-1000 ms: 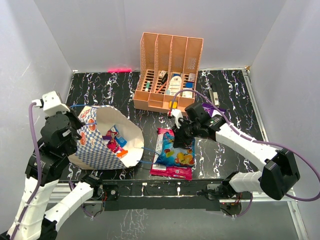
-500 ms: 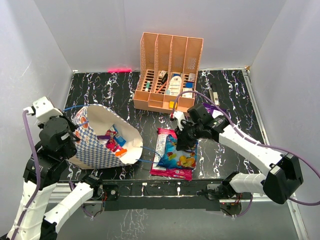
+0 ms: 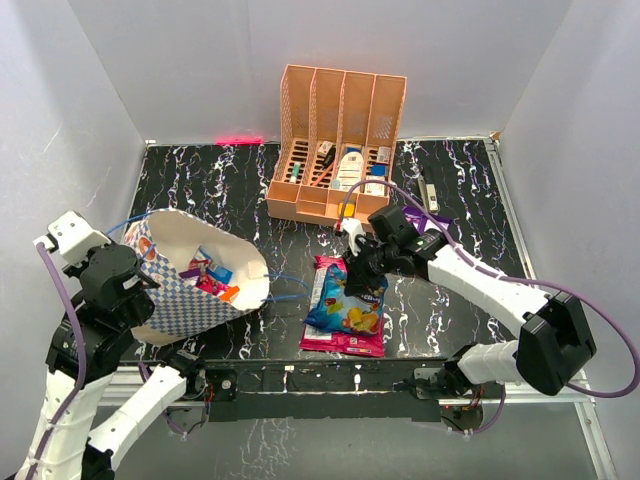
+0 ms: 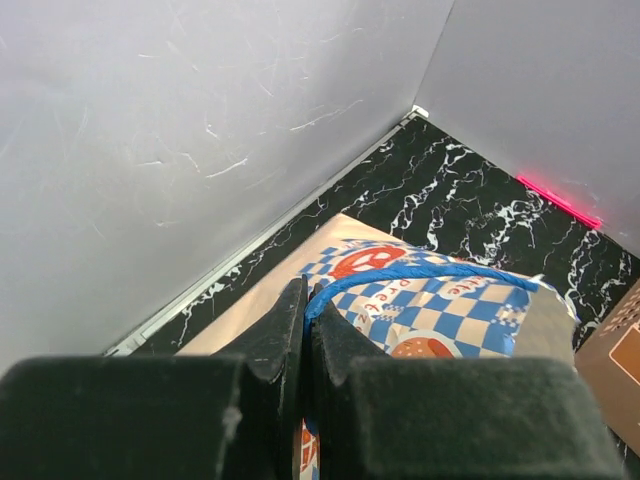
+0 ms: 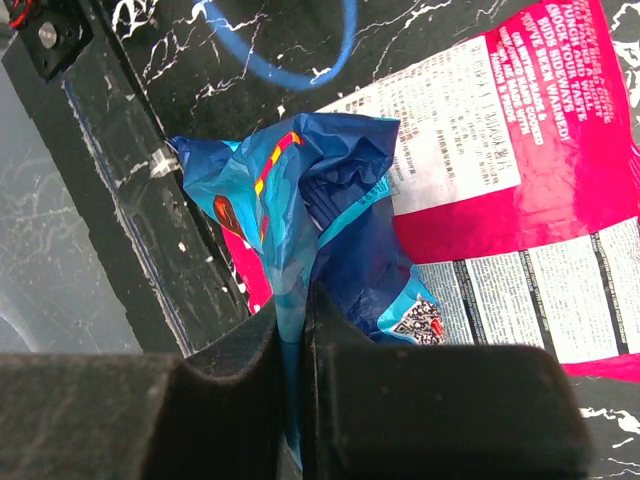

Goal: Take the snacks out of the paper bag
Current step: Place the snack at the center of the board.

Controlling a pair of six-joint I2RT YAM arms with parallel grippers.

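Light: bright, even, diffuse; walls (image 3: 200, 70) wash pale grey
Shadows: soft and faint on the worktop (image 3: 230, 180)
Glare: sheen on the pink packet (image 5: 590, 170); red strip (image 3: 238, 140) oversaturated
Focus: overhead view sharp; left pincer (image 4: 307, 295) and right pincer (image 5: 303, 300) blurred, dark up close

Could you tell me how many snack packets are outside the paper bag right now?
2. A blue packet is pinched in the right gripper, above a pink packet lying flat by the table's near edge. Others may be hidden under the right arm.
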